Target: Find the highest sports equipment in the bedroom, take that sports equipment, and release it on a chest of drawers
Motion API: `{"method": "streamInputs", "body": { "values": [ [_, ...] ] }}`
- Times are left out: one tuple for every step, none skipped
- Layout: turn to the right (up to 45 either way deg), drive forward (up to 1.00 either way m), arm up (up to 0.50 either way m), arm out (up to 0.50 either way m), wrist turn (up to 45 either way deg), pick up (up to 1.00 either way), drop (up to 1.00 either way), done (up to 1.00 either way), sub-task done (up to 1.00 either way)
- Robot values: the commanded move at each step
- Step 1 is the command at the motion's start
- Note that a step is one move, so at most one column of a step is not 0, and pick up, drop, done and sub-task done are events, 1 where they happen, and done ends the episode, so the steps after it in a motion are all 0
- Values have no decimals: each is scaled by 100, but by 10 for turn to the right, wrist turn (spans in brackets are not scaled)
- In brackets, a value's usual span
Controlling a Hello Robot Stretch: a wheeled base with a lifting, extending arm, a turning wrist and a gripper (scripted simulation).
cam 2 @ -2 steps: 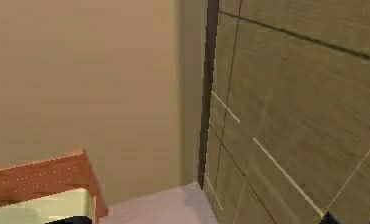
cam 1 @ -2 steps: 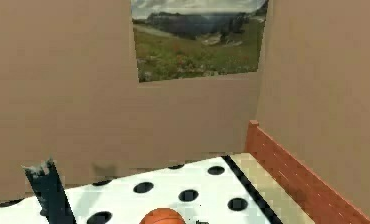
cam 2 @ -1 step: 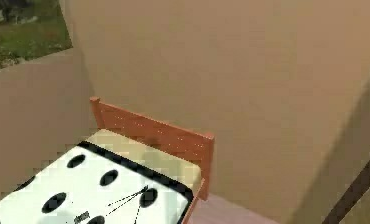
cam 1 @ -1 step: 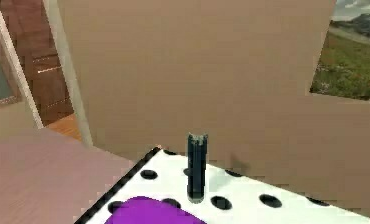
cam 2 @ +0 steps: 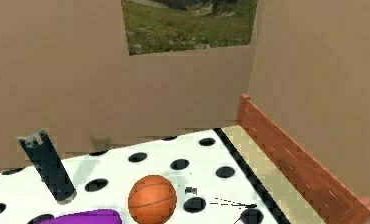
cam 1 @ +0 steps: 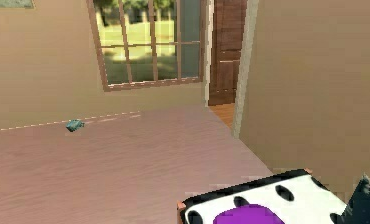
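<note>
Basketball (cam 2: 153, 199), where is it?
— Orange, near the bottom of the arm side view, lying on the bed (cam 2: 208, 150), on its white cover with black spots. A purple thing (cam 2: 78, 216) lies just left of it.
And the claw (cam 2: 200, 195)?
— Its thin dark fingers show just right of the ball, low over the cover. Whether they touch the ball, or hold anything, I cannot tell.
What lies beyond?
— A dark oblong thing (cam 2: 48, 165) stands on the cover to the left. A wooden bed rail (cam 2: 293, 150) runs along the right, and a landscape picture (cam 2: 188, 25) hangs on the tan wall behind.
And ahead?
— The bed's corner sits at the forward view's bottom right. Past it is bare floor (cam 1: 113, 170) and a small teal thing (cam 1: 74, 125) near the wall, then a window (cam 1: 148, 45) and a brown door (cam 1: 228, 50).
</note>
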Motion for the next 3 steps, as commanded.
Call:
{"method": "streamInputs", "body": {
  "values": [
    [0, 0, 50, 0, 0, 0, 0, 0, 0],
    [0, 0, 12, 0, 0, 0, 0, 0, 0],
    [0, 0, 0, 20, 0, 0, 0, 0, 0]
  ]
}}
